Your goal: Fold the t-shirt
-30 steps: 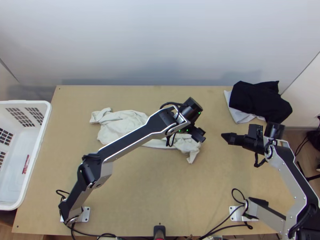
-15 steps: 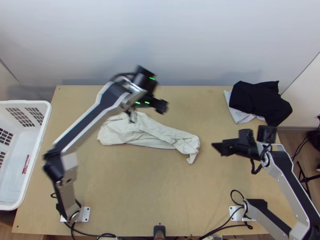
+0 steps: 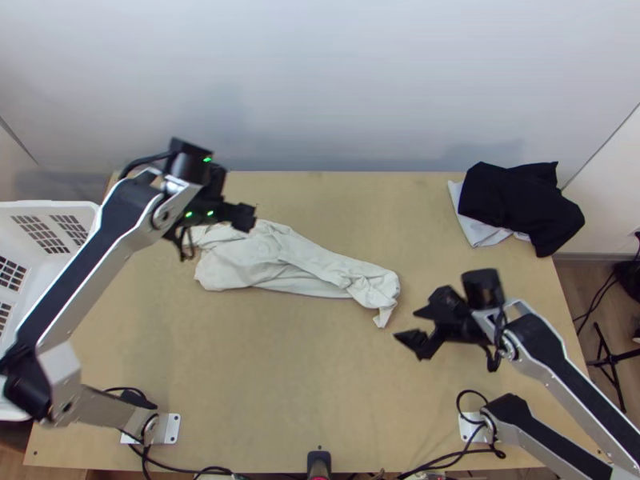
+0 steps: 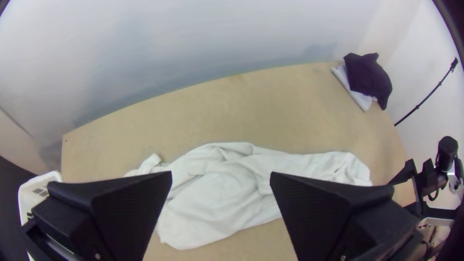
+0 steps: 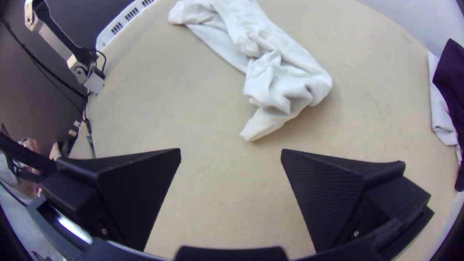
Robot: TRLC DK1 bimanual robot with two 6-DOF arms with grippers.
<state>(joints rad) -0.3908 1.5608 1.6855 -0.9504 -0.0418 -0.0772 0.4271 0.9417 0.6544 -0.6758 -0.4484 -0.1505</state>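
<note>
on the tabletop (image 3: 304, 384) we find the t-shirt (image 3: 268, 264) bunched left of centre. the left tool (image 4: 221, 172) has swung left, the right tool (image 5: 231, 151) inward; both gape wide, holding nothing. we judge spreading due before folding.

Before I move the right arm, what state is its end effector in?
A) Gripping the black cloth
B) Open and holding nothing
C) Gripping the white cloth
B: the right end effector has its two fingers spread wide, with just bare table seen between them.
</note>
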